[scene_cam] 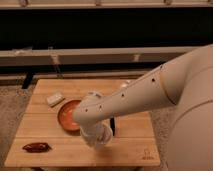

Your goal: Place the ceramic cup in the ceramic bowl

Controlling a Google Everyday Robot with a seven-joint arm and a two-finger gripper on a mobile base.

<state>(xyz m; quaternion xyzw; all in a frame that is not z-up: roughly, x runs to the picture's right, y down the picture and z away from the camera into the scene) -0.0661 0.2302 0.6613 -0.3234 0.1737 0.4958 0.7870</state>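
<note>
The ceramic bowl (67,114) is an orange-terracotta dish with a darker rim, left of centre on the wooden table (45,131). My arm reaches in from the right, and its bent wrist covers the bowl's right edge. My gripper (97,137) hangs low over the table just in front of and to the right of the bowl. It shows only as a pale lump at the arm's end. The ceramic cup does not show plainly. A small pale shape (124,83) peeks out behind the arm at the table's back, and I cannot tell what it is.
A small white bottle (55,98) lies behind the bowl at the back left. A dark red-brown oblong object (36,147) lies at the front left corner. A thin black object (112,126) stands right of the gripper. A dark shelf runs behind the table.
</note>
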